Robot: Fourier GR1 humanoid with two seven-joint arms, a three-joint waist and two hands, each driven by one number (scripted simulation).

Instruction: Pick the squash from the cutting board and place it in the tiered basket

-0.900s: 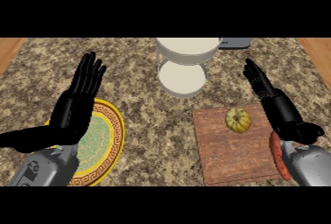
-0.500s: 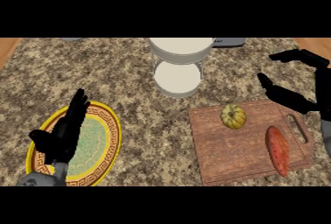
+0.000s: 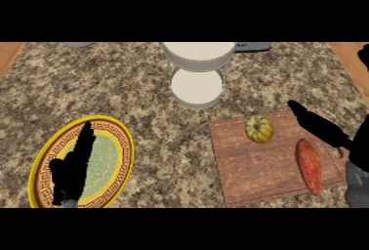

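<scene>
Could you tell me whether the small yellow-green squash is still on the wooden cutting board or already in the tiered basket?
On the board. The small yellow-green squash sits near the far edge of the wooden cutting board, untouched; the right hand is beside it.

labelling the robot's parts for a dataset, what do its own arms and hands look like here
Both hands are plain black with long slim fingers and a thumb. The left hand shows as a dark shape, with only a small grey bit of forearm at its base. The right hand is the same black, joined to a grey, rounded forearm at the view's right edge. No cables, markings or sleeves are visible.
</scene>
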